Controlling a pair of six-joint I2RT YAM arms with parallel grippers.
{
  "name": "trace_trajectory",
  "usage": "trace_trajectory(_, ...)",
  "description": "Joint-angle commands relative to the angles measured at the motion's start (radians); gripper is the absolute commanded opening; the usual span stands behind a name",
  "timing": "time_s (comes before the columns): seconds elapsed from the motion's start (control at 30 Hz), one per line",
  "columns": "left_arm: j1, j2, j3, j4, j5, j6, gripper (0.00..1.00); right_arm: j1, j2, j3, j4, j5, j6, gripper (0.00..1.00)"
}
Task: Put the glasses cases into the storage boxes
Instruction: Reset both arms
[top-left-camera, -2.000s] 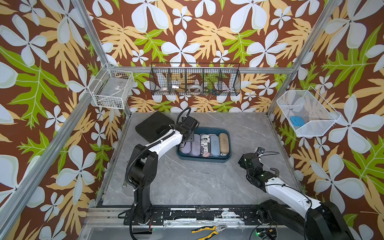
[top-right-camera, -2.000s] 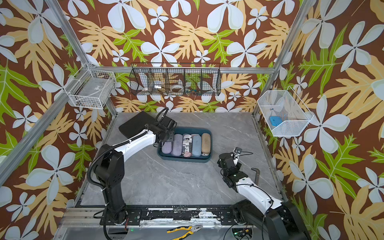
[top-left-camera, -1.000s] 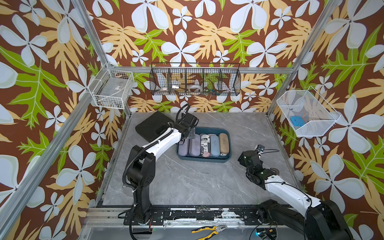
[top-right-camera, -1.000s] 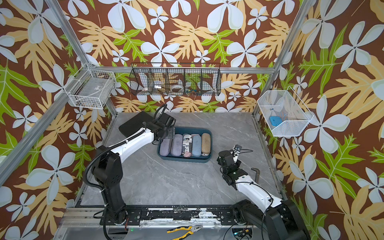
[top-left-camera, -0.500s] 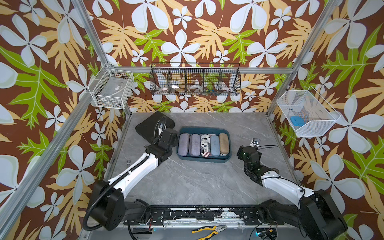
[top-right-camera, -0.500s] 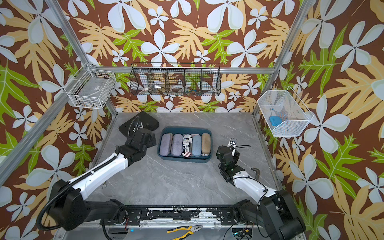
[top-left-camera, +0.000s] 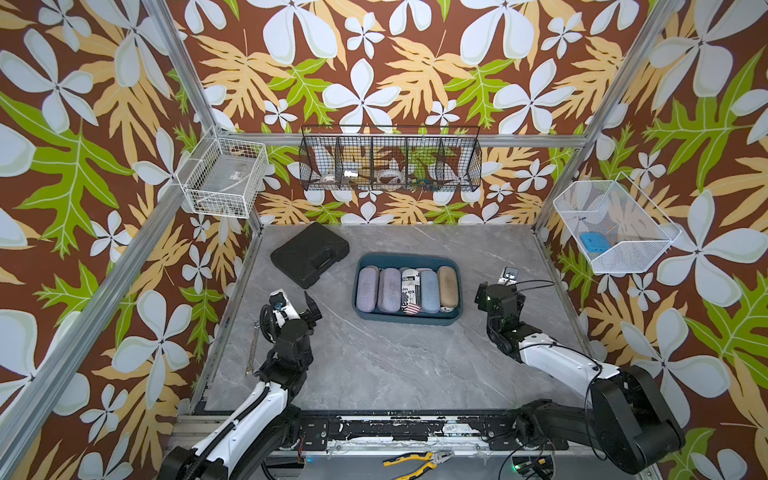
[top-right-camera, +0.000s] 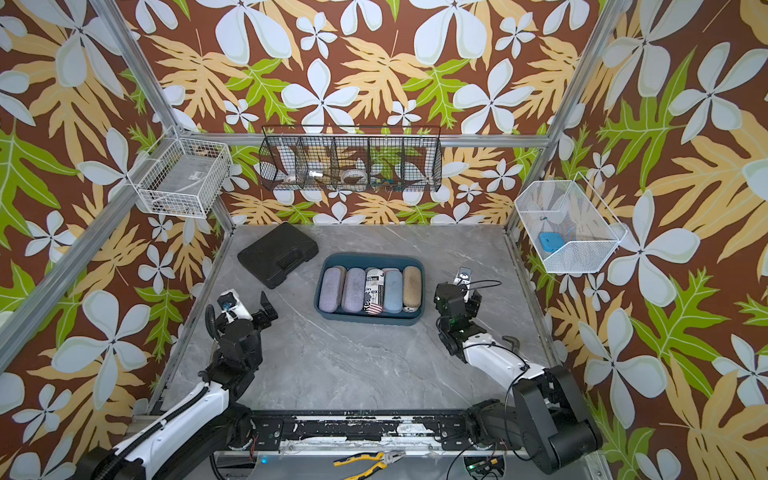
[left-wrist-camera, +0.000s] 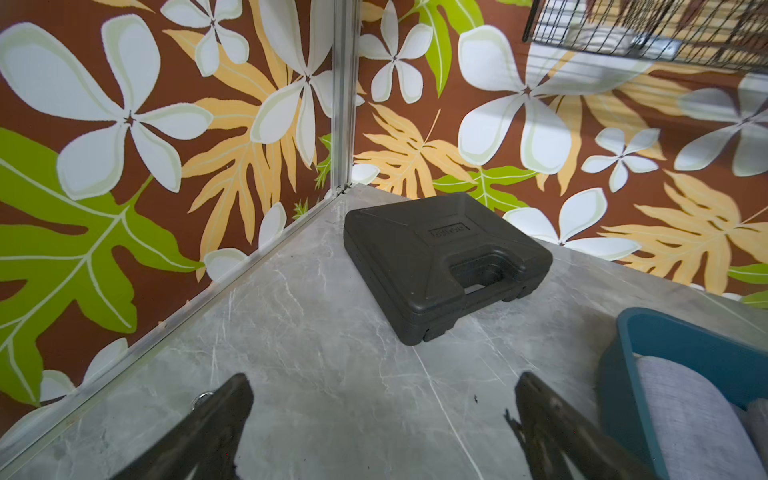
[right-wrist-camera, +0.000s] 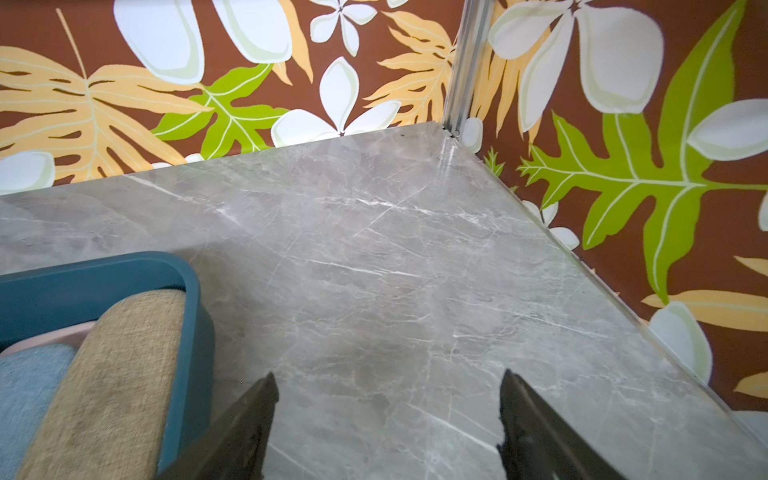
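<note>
The left gripper (top-left-camera: 294, 300) and right gripper (right-wrist-camera: 386, 415) are noted empty, jaws spread, with the glasses cases (top-left-camera: 407, 289) packed in the storage box (top-left-camera: 407, 320) between them; the box rim could be clipped and cases spilled if either is swung inward low.

place: robot lab cell | cue: aluminium frame (top-left-camera: 519, 141), wallpapered walls (top-left-camera: 361, 91)
</note>
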Motion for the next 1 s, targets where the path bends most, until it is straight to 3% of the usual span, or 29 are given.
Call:
trace_trajectory(0.0,0.006,-0.027,-0.048,0.147,0.008,0.039,1.00,-0.054,-0.021,-0.015,0.015,-0.010,-0.005,0.83)
trace_trajectory(0.17,0.039,0.111,-0.060,0.281,0.004,0.068,1.00,-0.189,-0.072,-0.065,0.056,-0.113,0.048,0.82)
trace_trajectory(0.33,0.079,0.342,-0.048,0.499,0.056,0.070,1.00,-0.199,-0.075,-0.069,0.085,-0.082,-0.003,0.83)
trace_trajectory(0.43,0.084,0.441,0.018,0.500,0.057,0.119,1.00,-0.203,-0.058,-0.082,0.142,-0.069,-0.047,0.83)
trace_trajectory(0.53,0.141,0.555,0.026,0.604,0.130,0.108,1.00,-0.212,-0.022,-0.107,0.229,-0.076,-0.112,0.83)
trace_trajectory(0.6,0.145,0.551,0.072,0.489,0.168,0.095,1.00,-0.217,0.016,-0.121,0.287,-0.077,-0.154,0.83)
trace_trajectory(0.67,0.149,0.562,0.048,0.566,0.186,0.107,1.00,-0.224,0.064,-0.119,0.327,-0.102,-0.189,0.84)
trace_trajectory(0.83,0.162,0.555,0.033,0.570,0.236,0.104,1.00,-0.226,0.165,-0.133,0.464,-0.174,-0.267,0.85)
trace_trajectory(0.93,0.186,0.606,-0.030,0.745,0.279,0.110,1.00,-0.228,0.200,-0.147,0.527,-0.219,-0.288,0.85)
trace_trajectory(0.97,0.186,0.575,-0.011,0.652,0.285,0.091,1.00,-0.229,0.207,-0.155,0.554,-0.224,-0.299,0.85)
